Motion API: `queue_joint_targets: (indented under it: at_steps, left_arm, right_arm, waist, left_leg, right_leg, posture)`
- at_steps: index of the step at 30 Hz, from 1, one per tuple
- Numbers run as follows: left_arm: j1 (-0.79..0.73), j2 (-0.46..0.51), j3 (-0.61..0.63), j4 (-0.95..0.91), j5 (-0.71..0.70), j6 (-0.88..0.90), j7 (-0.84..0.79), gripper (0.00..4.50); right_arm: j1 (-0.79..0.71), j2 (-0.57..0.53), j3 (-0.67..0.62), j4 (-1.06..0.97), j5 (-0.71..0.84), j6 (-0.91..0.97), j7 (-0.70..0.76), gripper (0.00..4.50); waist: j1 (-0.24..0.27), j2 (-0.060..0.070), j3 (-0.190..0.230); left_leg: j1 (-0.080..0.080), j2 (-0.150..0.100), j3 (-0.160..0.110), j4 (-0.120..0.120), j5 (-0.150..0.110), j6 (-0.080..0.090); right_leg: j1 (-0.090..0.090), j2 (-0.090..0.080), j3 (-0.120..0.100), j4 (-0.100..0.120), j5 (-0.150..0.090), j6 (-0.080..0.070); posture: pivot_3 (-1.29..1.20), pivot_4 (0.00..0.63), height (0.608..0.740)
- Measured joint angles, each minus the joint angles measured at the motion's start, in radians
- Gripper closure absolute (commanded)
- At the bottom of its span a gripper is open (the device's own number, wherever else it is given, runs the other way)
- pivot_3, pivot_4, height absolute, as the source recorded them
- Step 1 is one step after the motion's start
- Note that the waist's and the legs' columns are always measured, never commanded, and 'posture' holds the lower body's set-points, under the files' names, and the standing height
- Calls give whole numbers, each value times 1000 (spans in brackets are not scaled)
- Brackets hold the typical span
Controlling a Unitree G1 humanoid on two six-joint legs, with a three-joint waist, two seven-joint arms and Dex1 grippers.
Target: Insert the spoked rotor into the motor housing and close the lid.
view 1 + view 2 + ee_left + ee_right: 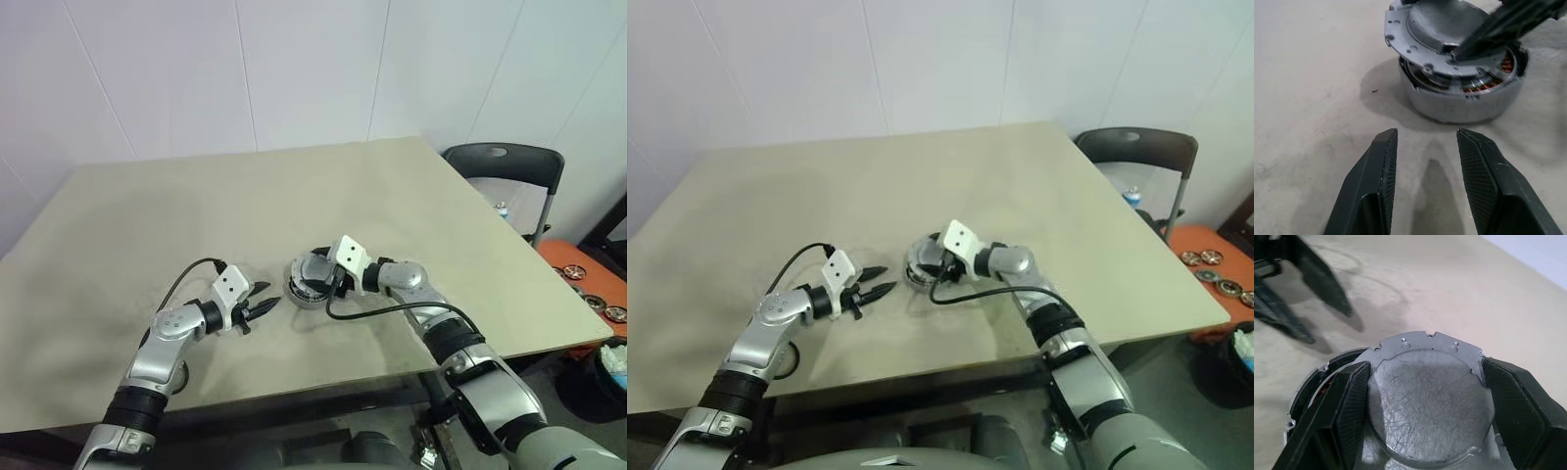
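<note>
Item, my right tool (1425, 396): clamped across the lid (1427, 396), tilted over the motor housing (1464, 100) mid-worktop (294, 196) for seating; left tool (1425, 152): parted, empty, just beside, likely ready to steady the housing.

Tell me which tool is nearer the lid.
Right. The right tool grips the lid by its raised centre, tilted over the motor housing. The left tool hovers open, short of the housing, touching nothing.
</note>
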State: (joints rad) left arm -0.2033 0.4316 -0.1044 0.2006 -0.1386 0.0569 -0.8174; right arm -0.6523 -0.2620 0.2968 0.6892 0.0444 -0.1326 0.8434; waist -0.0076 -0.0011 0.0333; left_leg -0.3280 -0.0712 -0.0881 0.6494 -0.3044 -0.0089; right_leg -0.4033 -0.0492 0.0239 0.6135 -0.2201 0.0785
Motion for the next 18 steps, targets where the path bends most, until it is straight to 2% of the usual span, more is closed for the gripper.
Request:
queue_joint_targets:
  at_steps: [3,7,11,18]
  left_arm:
    - [1,2,1,0,0,-1,4,2446]
    - [0,22,12,5,-1,-4,6,2446]
    - [-1,34,23,19,-1,-6,9,2446]
    - [0,36,24,23,-1,-6,12,2446]
  right_arm:
    - [26,-5,-38,-83,110,176,126,1250]
    - [67,-17,-50,-212,203,348,236,1250]
    - [67,-15,-66,-233,207,384,214,1250]
    - [58,5,-76,-182,130,291,97,1250]
  waist:
    - [1,0,0]
    - [-4,0,0]
    - [-3,0,0]
    - [-5,0,0]
  left_leg:
    - [-11,0,0,1,0,0]
    - [-14,0,1,-3,-1,1]
    - [-18,0,1,-3,-1,1]
    - [-19,0,1,-2,-1,1]
  right_leg:
    - [-10,-1,0,0,1,0]
    - [-16,-2,1,1,1,0]
    - [-20,-2,1,1,1,0]
    - [-21,-2,1,1,1,0]
  posture:
    - [0,0,740]
    - [0,0,740]
    - [0,0,740]
    - [0,0,740]
